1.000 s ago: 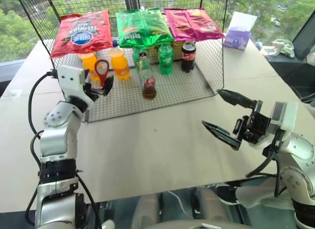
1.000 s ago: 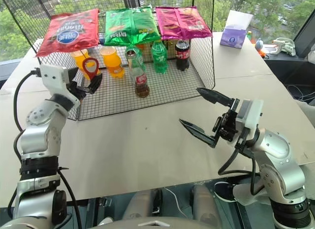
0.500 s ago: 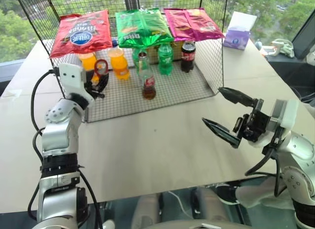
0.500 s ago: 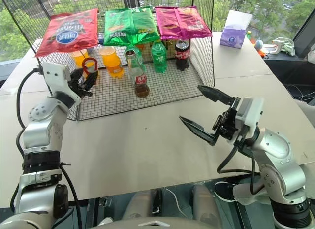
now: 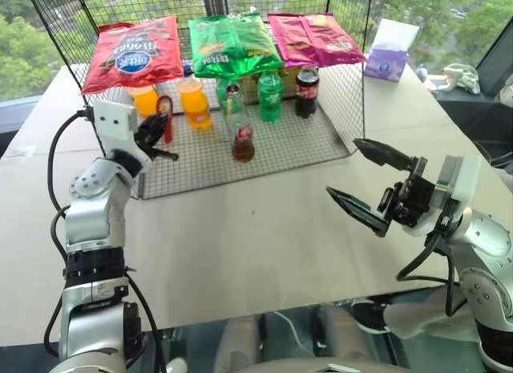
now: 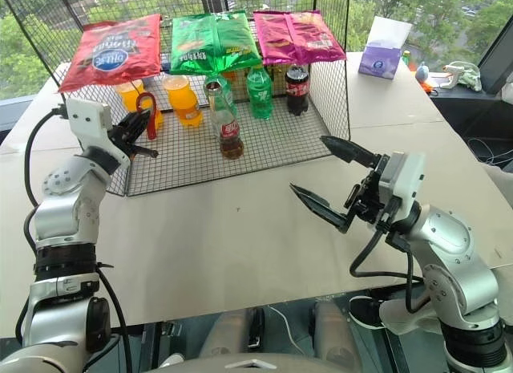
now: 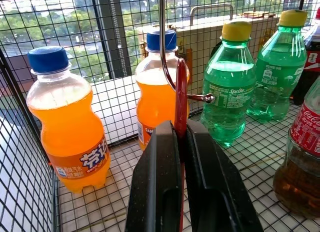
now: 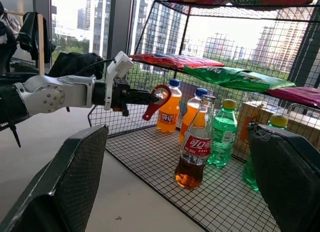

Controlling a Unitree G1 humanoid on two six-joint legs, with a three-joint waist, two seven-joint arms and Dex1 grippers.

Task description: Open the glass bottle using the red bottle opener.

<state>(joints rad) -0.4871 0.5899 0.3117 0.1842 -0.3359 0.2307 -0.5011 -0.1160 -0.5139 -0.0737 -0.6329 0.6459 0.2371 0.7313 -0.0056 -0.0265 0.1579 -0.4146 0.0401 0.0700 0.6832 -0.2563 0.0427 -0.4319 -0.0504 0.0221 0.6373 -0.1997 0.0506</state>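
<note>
The left gripper [image 6: 143, 132] is clamped on the red bottle opener [image 6: 146, 110], holding it edge-on at the front left of the wire rack [image 6: 264, 152]; in the left wrist view the opener [image 7: 180, 100] appears as a thin red strip rising between the two black fingers [image 7: 157, 182], its lower part buried between them and its ring-shaped head hard to make out, since a metal hook crosses it there; the right wrist view shows its ring and handle more plainly [image 8: 156, 101]. The glass bottle [image 6: 228, 124] stands upright on the rack floor, well apart from the opener, with dark cola in its lower part; its cap is still on. Behind it, two orange soda bottles [image 6: 183, 100], green soda bottles [image 6: 259, 92] and a dark cola bottle [image 6: 297, 90] are partly hidden under the snack bags [image 6: 215, 40] lying on the rack's top. The right gripper [image 6: 325, 176] hangs over the table [image 6: 240, 245] with its jaws spread wide, holding nothing; its fingers are cut off at the edges of the right wrist view.
</note>
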